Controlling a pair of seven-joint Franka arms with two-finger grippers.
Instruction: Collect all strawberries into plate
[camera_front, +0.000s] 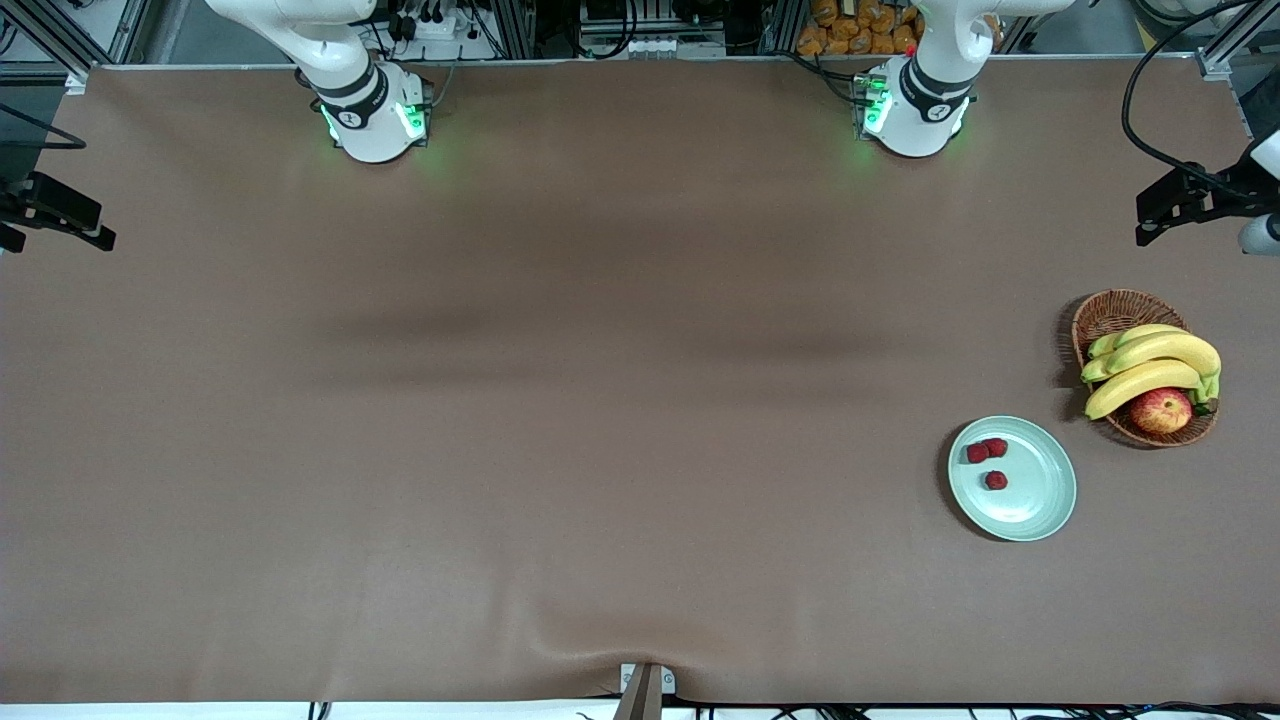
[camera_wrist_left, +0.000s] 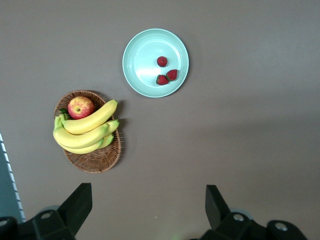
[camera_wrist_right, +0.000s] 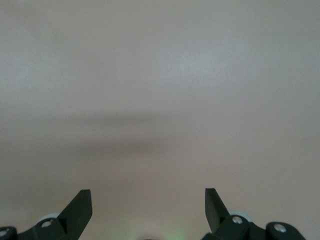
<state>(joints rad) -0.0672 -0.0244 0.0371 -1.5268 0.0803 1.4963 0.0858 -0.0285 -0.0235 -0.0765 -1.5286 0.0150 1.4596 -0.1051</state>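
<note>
We find the three strawberries (camera_front: 990, 459) lying in the plate (camera_front: 1040, 500), near the basket (camera_front: 1110, 315) toward the left arm's end of the surface (camera_front: 560, 400). The left gripper (camera_wrist_left: 146, 210) hangs high above them, fingers spread wide, holding nothing. The right gripper (camera_wrist_right: 148, 210) waits over bare surface, likewise spread and empty.
</note>
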